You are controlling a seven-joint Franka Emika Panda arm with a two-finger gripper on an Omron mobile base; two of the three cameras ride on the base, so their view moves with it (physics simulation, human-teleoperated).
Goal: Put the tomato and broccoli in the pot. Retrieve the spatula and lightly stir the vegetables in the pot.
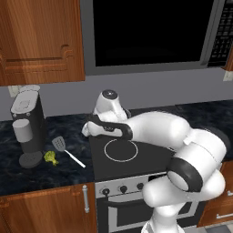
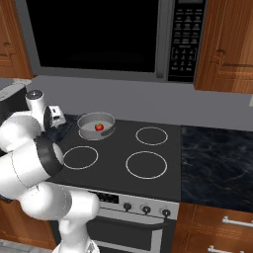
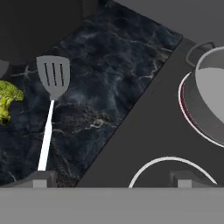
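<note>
My gripper (image 3: 109,178) stands wide and empty. Tomato (image 2: 99,127) sits in the pot (image 2: 85,121); broccoli (image 1: 50,158) lies just beside the spatula (image 1: 67,151). Risk: nudging the spatula while reaching.

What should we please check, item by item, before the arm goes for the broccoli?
1. Tomato in the pot: ok, it lies inside on the back left burner.
2. Broccoli free to grasp: ok, it lies on the counter apart from the spatula, but close to the coffee machine.
3. End effector open and empty: ok, fingertips wide apart with nothing between them.
4. End effector over the broccoli: not ok, in the hand view the broccoli sits at the left edge.
5. Spatula reachable later: ok, it lies flat on the counter, handle toward the front edge.
</note>
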